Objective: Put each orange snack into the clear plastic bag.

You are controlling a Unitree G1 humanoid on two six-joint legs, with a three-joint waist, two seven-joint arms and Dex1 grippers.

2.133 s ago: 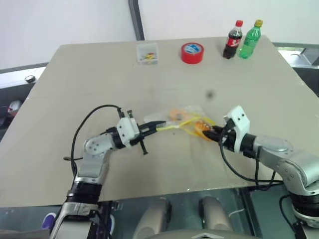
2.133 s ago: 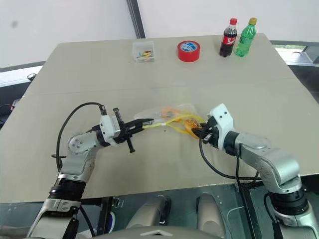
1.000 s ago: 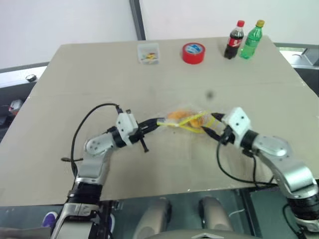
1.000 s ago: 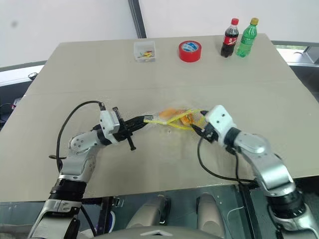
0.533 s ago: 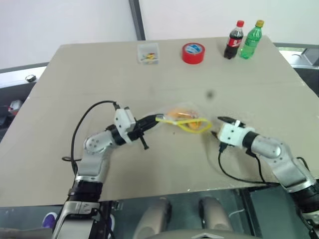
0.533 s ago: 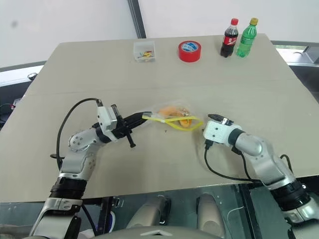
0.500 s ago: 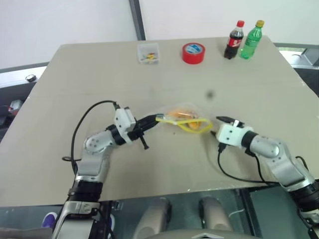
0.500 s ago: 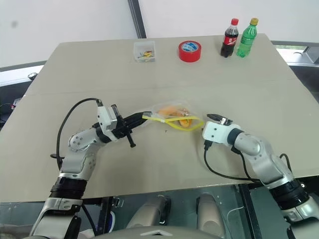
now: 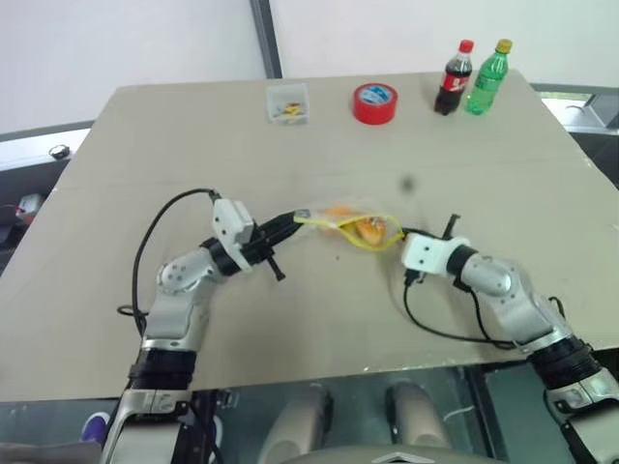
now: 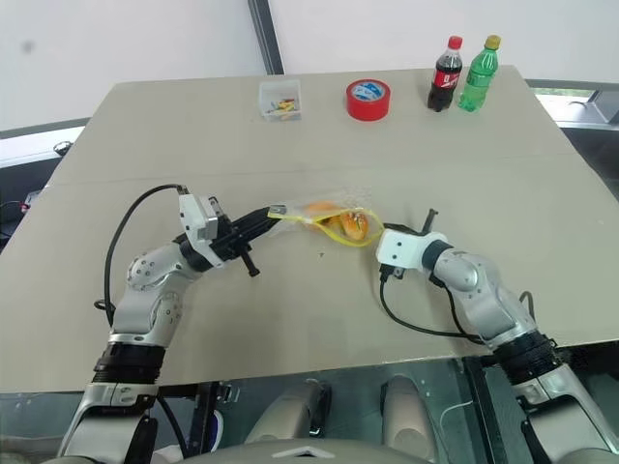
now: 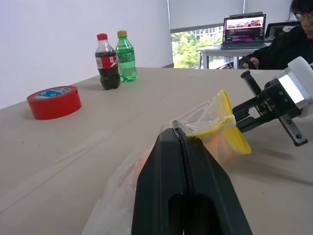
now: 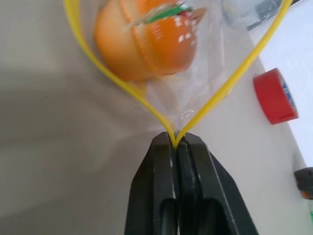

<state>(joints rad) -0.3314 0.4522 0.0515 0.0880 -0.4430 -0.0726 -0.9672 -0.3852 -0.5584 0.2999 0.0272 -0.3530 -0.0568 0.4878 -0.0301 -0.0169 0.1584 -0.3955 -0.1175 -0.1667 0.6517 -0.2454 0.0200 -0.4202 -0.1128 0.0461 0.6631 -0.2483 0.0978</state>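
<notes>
The clear plastic bag (image 9: 346,224) hangs stretched between my two grippers, just above the table, its yellow strip (image 12: 132,95) spread into a loop. Two orange snacks (image 9: 369,229) (image 9: 337,213) lie inside it; in the right wrist view they (image 12: 146,41) show through the mouth. My left gripper (image 9: 295,221) is shut on the bag's left end, its fingertips (image 11: 177,134) pinching the plastic. At the right end my right gripper (image 9: 400,235) is shut on the corner of the yellow strip (image 12: 174,139). The left wrist view also catches the right gripper (image 11: 240,115) across the bag.
At the table's far edge stand a small clear box (image 9: 287,103), a red tape roll (image 9: 374,102), a cola bottle (image 9: 453,77) and a green bottle (image 9: 486,75). A person sits at a laptop (image 11: 243,24) beyond the table.
My right gripper has moved in to the bag's right end, rolled over, and shut on the yellow strip. The bag now hangs taut between both grippers.
</notes>
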